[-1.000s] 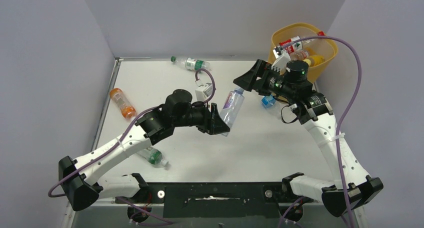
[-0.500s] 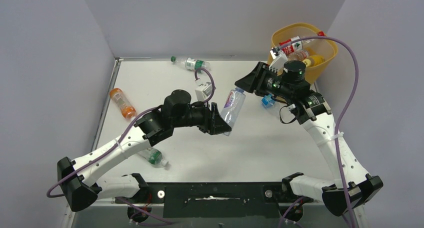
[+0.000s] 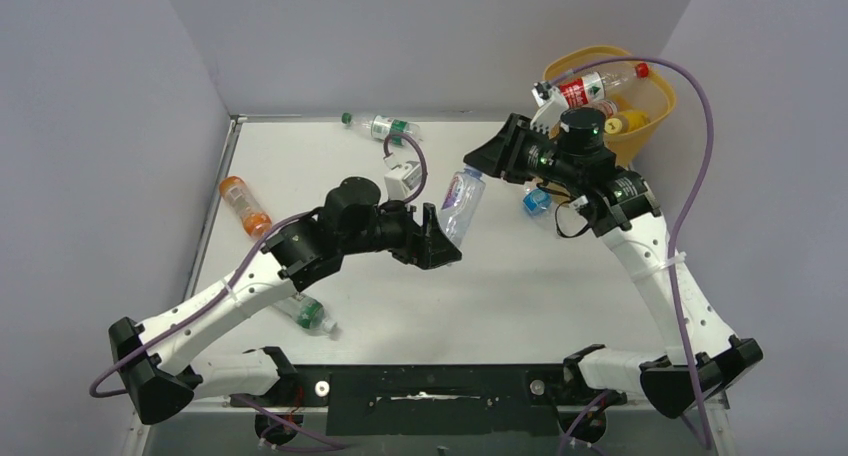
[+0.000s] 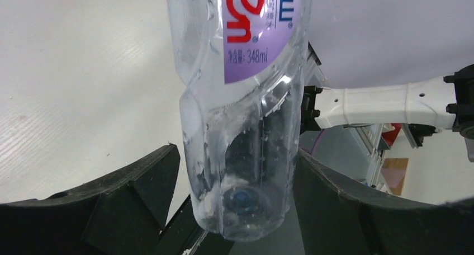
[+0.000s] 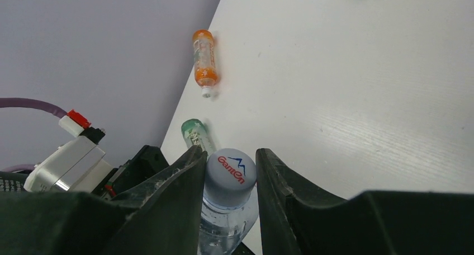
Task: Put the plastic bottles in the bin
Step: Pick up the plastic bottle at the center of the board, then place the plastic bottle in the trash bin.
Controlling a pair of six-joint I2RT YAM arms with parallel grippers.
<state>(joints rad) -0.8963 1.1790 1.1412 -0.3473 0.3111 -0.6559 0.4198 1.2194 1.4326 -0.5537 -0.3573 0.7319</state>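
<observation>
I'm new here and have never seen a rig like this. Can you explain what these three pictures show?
Two robot arms stand at the near edge of a table, each ending in a two-finger gripper. The wide picture is from a fixed camera above and behind them; the other two are from a camera on each wrist. Between the arms is a clear bottle with a purple label. The right gripper is shut on its cap; the fingers of the left gripper flank its base, but whether they press it I cannot tell. On the table lie an orange bottle, a green-labelled bottle at the far edge, a second green-labelled bottle by the left arm and a blue-labelled bottle under the right arm. The yellow bin, far right, holds a red-labelled bottle and others.
</observation>
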